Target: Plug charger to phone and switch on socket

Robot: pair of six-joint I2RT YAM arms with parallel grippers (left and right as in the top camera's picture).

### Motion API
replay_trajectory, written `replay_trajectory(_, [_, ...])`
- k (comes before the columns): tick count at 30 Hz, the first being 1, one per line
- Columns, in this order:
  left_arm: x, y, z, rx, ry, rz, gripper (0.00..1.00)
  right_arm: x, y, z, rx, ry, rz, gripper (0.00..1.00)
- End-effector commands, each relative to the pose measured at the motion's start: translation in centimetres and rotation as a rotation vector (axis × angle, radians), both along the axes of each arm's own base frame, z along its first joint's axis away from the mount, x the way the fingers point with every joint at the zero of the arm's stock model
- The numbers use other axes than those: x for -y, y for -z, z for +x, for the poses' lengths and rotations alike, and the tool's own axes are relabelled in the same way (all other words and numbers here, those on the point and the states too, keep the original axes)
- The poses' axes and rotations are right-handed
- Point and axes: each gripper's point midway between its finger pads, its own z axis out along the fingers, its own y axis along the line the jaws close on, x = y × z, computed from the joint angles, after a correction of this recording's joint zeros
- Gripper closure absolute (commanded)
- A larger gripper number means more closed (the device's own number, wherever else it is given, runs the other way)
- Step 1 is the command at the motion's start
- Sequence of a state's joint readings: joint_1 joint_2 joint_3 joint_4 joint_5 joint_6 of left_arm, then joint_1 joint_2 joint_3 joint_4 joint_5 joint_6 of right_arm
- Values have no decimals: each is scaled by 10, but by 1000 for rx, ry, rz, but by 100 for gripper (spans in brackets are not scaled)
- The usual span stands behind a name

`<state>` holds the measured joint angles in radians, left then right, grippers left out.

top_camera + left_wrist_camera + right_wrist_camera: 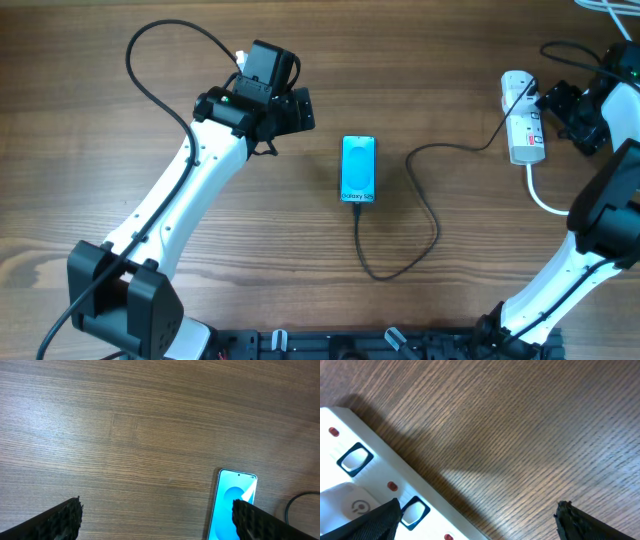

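The overhead camera looks straight down on the table from well above. It takes in both arms, the phone at the middle and the socket toward the right edge. The left wrist camera hangs much lower, facing steeply down at the wood. It shares the phone with the overhead view, though the picture's lower edge cuts the phone off. The right wrist camera sits closest, tilted, and shares with the overhead view one stretch of the socket.

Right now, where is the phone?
In the overhead view the phone lies mid-table, right of the left pincer, with the socket far to its right.
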<state>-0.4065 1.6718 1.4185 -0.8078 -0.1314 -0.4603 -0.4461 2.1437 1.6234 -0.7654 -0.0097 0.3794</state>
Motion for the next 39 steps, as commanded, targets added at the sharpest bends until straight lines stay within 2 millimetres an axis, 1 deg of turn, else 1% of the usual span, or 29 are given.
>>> replay_trajectory(1, [-2,2,2,3,-3,16,0,-5,16,-5,-27,-27,30,0])
replay_trajectory(4, [-2,2,1,3,-3,16,0,-2,17,-6,-36,-20,13,0])
replay_trajectory(17, [-2,2,2,3,-2,17,0,-2,18,-7,-40,-20,11,0])
replay_trajectory(20, [-2,2,2,3,-2,17,0,-4,28,-11,-42,-28,11,0])
replay_trajectory(21, [-2,2,2,3,-2,17,0,-7,32,-10,-31,-42,23,0])
replay_trajectory(23, [-2,2,2,3,-3,16,0,-10,35,-9,-21,-44,39,0])
replay_trajectory(28, [-2,2,2,3,-3,16,0,-11,35,-10,-24,-45,41,0])
replay_trajectory(33, [-2,2,2,3,-3,16,0,-19,35,-7,-6,-81,82,0])
replay_trajectory(39, [-2,2,2,3,-2,17,0,-21,35,-8,-10,-83,91,0])
